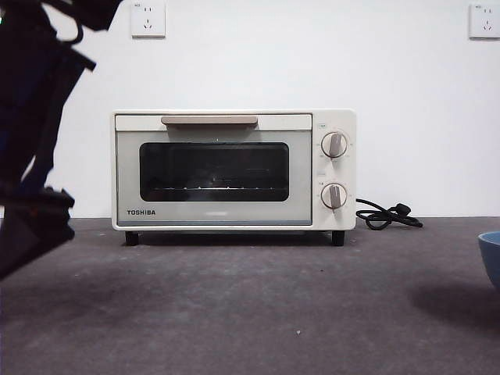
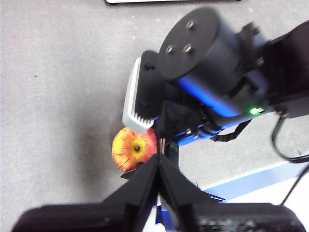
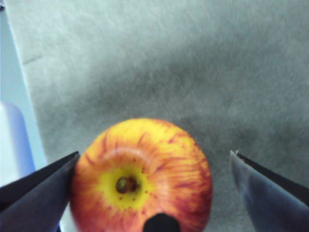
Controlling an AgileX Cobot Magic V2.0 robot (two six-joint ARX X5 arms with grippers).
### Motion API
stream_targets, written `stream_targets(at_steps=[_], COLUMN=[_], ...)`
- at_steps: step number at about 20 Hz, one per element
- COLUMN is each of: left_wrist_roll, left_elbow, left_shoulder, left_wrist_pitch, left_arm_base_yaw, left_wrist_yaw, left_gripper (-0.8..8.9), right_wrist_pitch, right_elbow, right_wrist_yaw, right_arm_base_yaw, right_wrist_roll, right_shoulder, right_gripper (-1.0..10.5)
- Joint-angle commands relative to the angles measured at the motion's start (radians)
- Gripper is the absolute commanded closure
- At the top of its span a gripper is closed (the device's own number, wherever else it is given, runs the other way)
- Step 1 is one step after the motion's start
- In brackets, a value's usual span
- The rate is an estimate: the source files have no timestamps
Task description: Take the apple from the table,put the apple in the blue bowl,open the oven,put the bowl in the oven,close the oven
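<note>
R end effector (image 3: 152, 193) straddling apple (image 3: 140, 176) on bench (image 3: 193, 72).
Jaws apart either side, not yet clamped, lined up for pickup; L end effector (image 2: 158, 164) pinched together, idle above. Oven (image 1: 233, 169) door closed.

In the front view the blue bowl (image 1: 491, 256) is cut off by the right edge, only a sliver of its rim and wall showing. The apple (image 2: 133, 149) is partly hidden behind the other arm's body in the left wrist view. In the right wrist view the picture's bottom edge cuts off its lower part and the picture is blurred.
</note>
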Motion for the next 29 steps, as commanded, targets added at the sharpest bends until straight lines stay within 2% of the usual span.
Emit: stream_targets(at_steps=[1, 5, 6, 13, 17, 22, 25, 29], left_wrist_roll=[0.012, 0.012, 0.013, 0.024, 0.023, 0.023, 0.024, 0.028], left_elbow=[0.002, 0.002, 0.002, 0.002, 0.002, 0.002, 0.002, 0.002], left_shoulder=[-0.003, -0.003, -0.003, -0.003, -0.003, -0.003, -0.003, 0.0], left_wrist_pitch=[0.003, 0.003, 0.003, 0.003, 0.003, 0.003, 0.003, 0.003], left_arm_base_yaw=[-0.003, -0.003, -0.003, -0.024, -0.025, -0.025, -0.025, -0.025], left_wrist_yaw=[0.003, 0.003, 0.003, -0.007, -0.004, -0.004, -0.004, -0.005], left_gripper=[8.18, 8.18, 8.18, 8.18, 8.18, 8.18, 8.18, 8.18], right_wrist_pitch=[-0.001, 0.008, 0.016, -0.026, -0.129, -0.276, -0.406, -0.539], right_elbow=[0.0, 0.0, 0.0, 0.001, 0.001, 0.001, 0.0, -0.013], right_wrist_yaw=[-0.008, -0.01, -0.01, -0.009, 0.034, 0.205, 0.346, 0.46], right_arm_base_yaw=[0.002, 0.003, 0.003, 0.002, 0.0, -0.007, -0.026, -0.077], right_wrist_roll=[0.023, 0.074, 0.073, 0.061, 0.033, 0.017, 0.013, 0.015], right_shoulder=[0.03, 0.03, 0.029, -0.049, -0.158, -0.313, -0.406, -0.518], right_gripper=[2.6, 9.1, 9.6, 9.6, 9.6, 9.6, 9.6, 9.5])
